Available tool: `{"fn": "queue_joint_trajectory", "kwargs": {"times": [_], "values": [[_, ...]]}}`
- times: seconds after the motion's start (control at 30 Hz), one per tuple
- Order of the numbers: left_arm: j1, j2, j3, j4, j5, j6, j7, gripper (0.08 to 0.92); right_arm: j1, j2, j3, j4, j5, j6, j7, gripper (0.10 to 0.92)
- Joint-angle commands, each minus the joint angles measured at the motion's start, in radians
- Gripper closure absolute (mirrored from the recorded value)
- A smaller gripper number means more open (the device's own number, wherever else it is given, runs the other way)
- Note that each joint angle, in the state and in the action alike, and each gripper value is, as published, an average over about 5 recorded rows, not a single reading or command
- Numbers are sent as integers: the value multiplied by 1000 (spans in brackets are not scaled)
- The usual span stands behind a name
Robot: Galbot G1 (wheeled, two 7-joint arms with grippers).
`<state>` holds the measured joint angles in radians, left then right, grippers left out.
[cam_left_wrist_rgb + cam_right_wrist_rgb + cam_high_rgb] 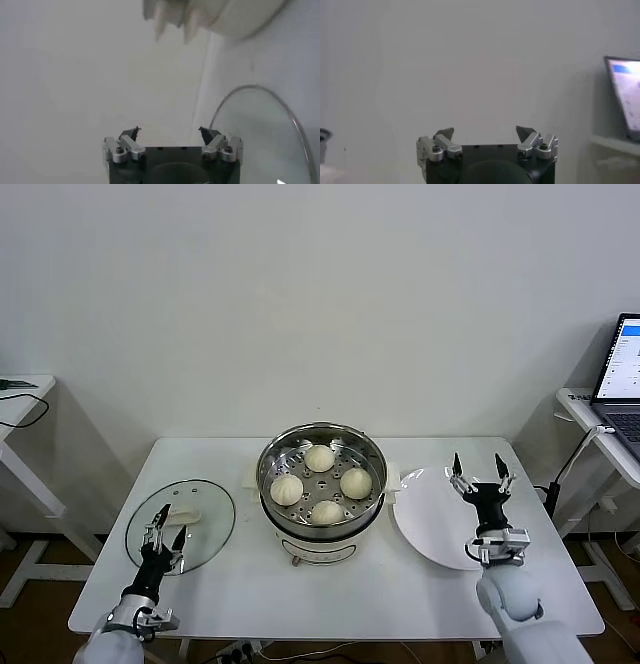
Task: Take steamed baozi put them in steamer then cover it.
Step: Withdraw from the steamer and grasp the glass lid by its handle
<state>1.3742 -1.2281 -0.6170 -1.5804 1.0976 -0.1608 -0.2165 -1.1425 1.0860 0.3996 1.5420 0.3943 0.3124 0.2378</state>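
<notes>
The steamer (372,454) stands open at the table's middle with several baozi (319,457) resting on its perforated tray. The glass cover (210,534) lies flat on the table at the left, its cream handle (186,514) up. My left gripper (168,526) is open and empty, hovering over the cover's near part, just beside the handle. In the left wrist view the open gripper (170,131) has the cover's rim (260,88) to one side. My right gripper (478,468) is open and empty, pointing forward above the white plate (430,529). It also shows open in the right wrist view (485,131).
The empty white plate lies right of the steamer. A laptop (625,374) sits on a side table at the far right, with a cable (570,459) hanging from it. Another side table (20,399) stands at the far left. The steamer's white base (235,17) shows beyond the cover.
</notes>
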Motion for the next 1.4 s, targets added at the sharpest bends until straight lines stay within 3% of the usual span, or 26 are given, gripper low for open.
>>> {"fn": "queue_joint_trajectory", "kwargs": {"times": [0.03,0.53,1.0,1.1,1.4], "values": [[-140,3,10,150,107,37,-28,177,-106,78,75,5,-37,20,7,203],[-192,23,70,207,108,93,9,177,-101,91,70,4,-54,17,7,203],[-263,-10,78,284,113,102,-3,180,-100,102,65,2,-67,18,7,203],[-270,-11,81,300,113,104,0,218,-99,99,66,7,-68,17,9,203],[-278,-13,83,341,110,108,5,469,-91,100,59,18,-69,14,14,203]]}}
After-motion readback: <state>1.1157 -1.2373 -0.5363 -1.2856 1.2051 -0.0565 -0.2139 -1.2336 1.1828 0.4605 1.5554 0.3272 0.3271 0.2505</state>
